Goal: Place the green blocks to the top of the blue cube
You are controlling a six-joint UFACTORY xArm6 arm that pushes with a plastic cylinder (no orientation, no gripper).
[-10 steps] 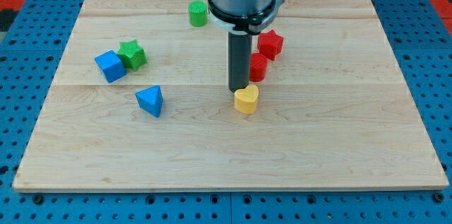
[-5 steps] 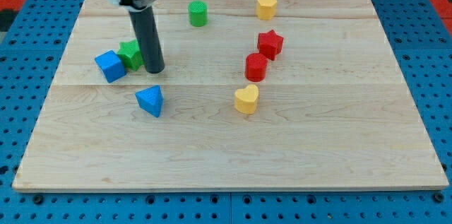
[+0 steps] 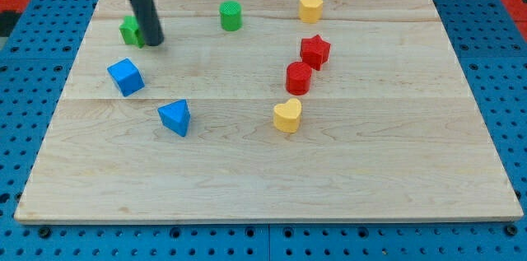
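Note:
The blue cube (image 3: 125, 76) sits at the board's left. A green star block (image 3: 129, 30) lies above it, toward the view's top, partly hidden by my rod. My tip (image 3: 153, 44) touches the star's right side. A green cylinder (image 3: 230, 16) stands further right, near the board's top edge, well apart from the cube.
A blue triangular block (image 3: 174, 117) lies below and right of the cube. A red star (image 3: 314, 50), a red cylinder (image 3: 298, 77), a yellow heart (image 3: 287, 115) and a yellow hexagonal block (image 3: 310, 6) stand right of centre on the wooden board (image 3: 370, 170).
My rod swept from beside the yellow heart to the left, then up. The green star moved from the cube's right side to above it. The cube shifted slightly left.

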